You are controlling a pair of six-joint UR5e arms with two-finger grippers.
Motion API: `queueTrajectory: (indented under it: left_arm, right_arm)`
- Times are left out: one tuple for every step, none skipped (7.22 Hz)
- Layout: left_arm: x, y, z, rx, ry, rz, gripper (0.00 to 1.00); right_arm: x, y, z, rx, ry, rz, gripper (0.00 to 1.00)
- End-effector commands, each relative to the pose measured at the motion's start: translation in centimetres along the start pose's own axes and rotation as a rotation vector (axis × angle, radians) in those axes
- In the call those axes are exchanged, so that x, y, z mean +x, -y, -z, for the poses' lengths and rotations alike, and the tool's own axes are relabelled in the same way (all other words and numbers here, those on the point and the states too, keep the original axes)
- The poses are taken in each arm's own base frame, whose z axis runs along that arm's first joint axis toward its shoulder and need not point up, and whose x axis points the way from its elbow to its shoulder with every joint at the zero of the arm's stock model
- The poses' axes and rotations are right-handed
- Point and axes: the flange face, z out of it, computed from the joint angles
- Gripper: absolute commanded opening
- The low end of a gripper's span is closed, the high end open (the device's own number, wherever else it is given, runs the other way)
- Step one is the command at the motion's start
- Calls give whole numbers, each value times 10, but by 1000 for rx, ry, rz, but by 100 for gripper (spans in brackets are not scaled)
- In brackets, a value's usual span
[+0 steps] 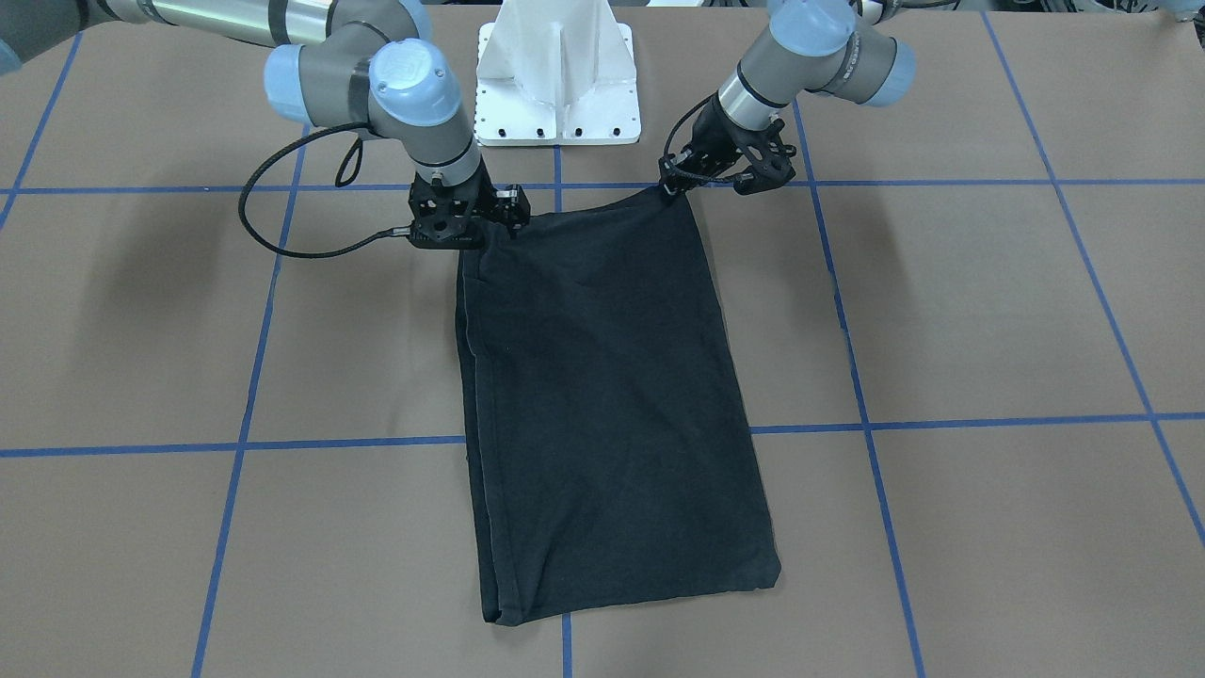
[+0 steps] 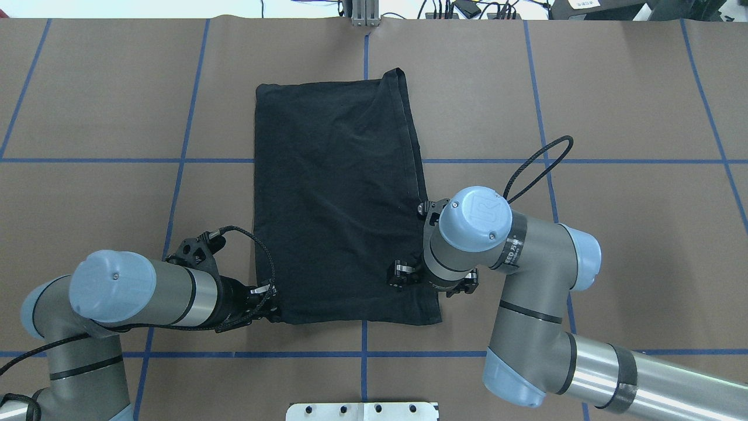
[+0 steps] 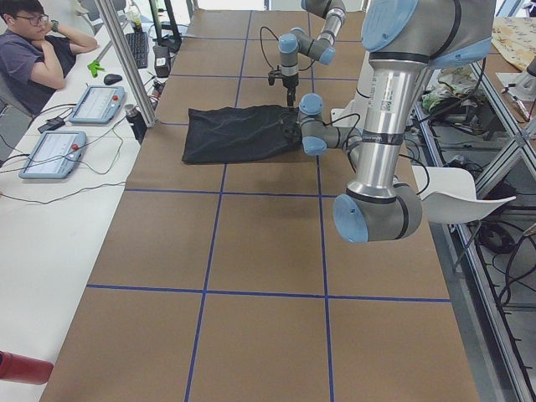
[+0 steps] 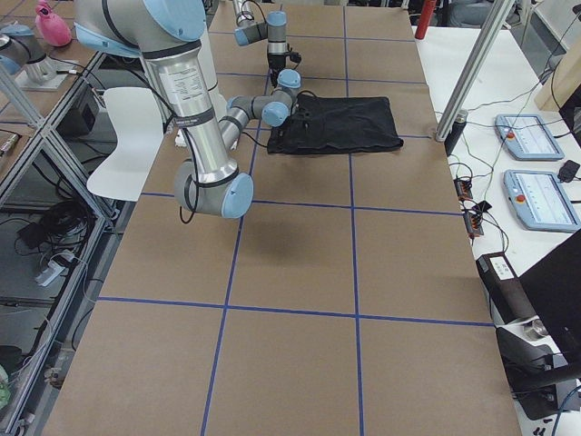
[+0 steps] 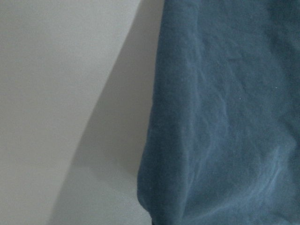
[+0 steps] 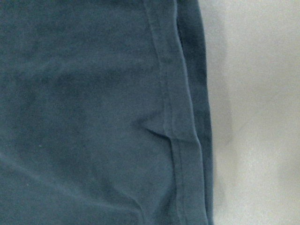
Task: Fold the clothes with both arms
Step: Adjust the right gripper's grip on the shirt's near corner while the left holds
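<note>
- Brown paper is covering the desk (image 2: 613,234), with blue tape lines gridding it.
- Black T-shirt (image 2: 339,204) is lying flat mid-desk, already folded into a long rectangle that is running from the robot's edge toward the far side.
- It is looking light, soft and limp, so it is likely to sag and drag rather than hold shape. The two near corners are looking like the best holds, lifted together so the layers are staying aligned.
- Left claw (image 1: 666,186) is appearing pinched closed on the near left corner, which is peaking up slightly toward it.
- Right claw (image 1: 513,218) is sitting over the near right edge, by the hem. Whether it is gripping cloth I cannot tell.
</note>
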Motion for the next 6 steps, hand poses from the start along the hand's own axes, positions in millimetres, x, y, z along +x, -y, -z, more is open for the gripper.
queueTrajectory:
  left_arm:
    - [0, 0, 0, 1, 0, 0, 0]
    - [0, 1, 0, 2, -1, 0, 0]
    - [0, 1, 1, 2, -1, 0, 0]
    - [1, 0, 1, 1, -2, 0, 0]
    - [1, 0, 1, 1, -2, 0, 0]
    - [1, 0, 2, 1, -4, 0, 0]
  right_arm:
    - [8, -3, -6, 1, 25, 10, 100]
    - [8, -5, -10, -3, 17, 11, 100]
    - [8, -8, -14, -7, 10, 13, 100]
    - [10, -11, -20, -13, -1, 13, 100]
    - [10, -11, -24, -17, -7, 12, 100]
    - [9, -12, -25, -16, -9, 13, 100]
